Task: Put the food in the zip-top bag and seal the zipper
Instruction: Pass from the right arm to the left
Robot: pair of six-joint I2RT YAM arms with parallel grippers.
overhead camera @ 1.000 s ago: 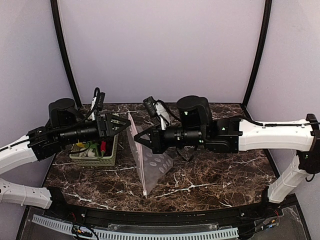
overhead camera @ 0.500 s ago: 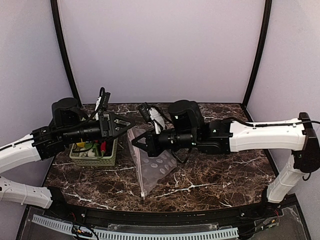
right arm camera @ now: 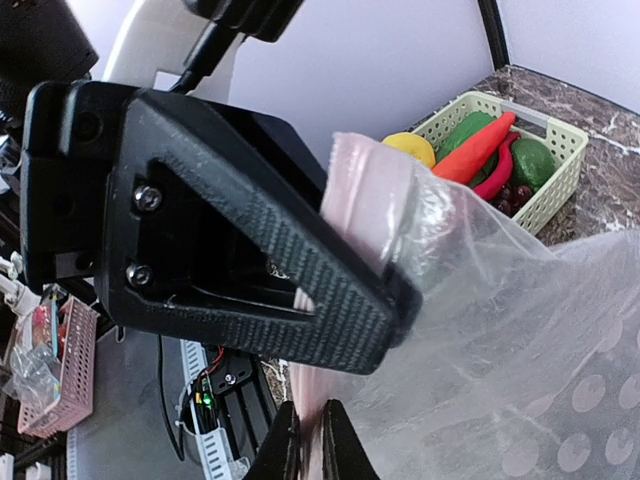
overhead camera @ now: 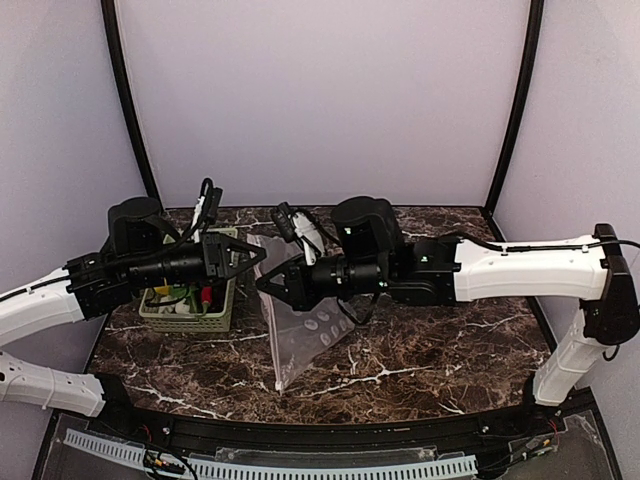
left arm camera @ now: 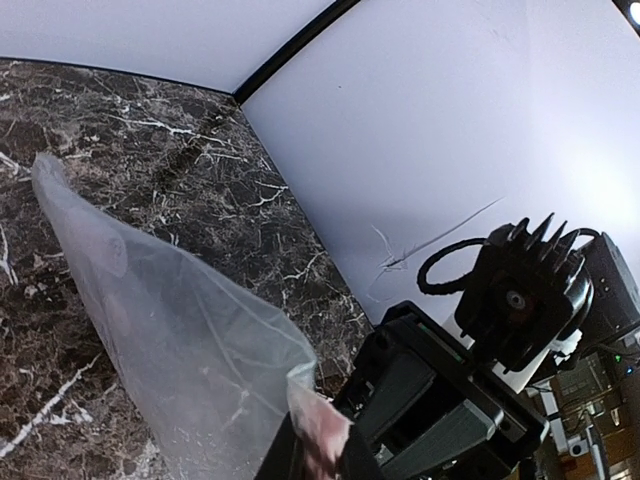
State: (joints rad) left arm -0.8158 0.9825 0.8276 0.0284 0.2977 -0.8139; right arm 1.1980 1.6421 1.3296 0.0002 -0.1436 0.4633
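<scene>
Top external view: both arms are holding up the zip-top bag mid-table, with the left end effector and right end effector each clamping its top edge. The food is lying in the basket at left, so filling and zipping are not yet done.

1. Zip-top bag: clear, floppy, printed with white dots. Hanging upright, lower corner down on the marble surface, mouth edge pinched between left gripper and right gripper.
2. Zipper: pale pinkish band along the bag's raised mouth edge.
3. Food: yellow lemon, red chili peppers, green pieces. Heaped in the pale green mesh basket, left of the bag, none inside the bag.
</scene>
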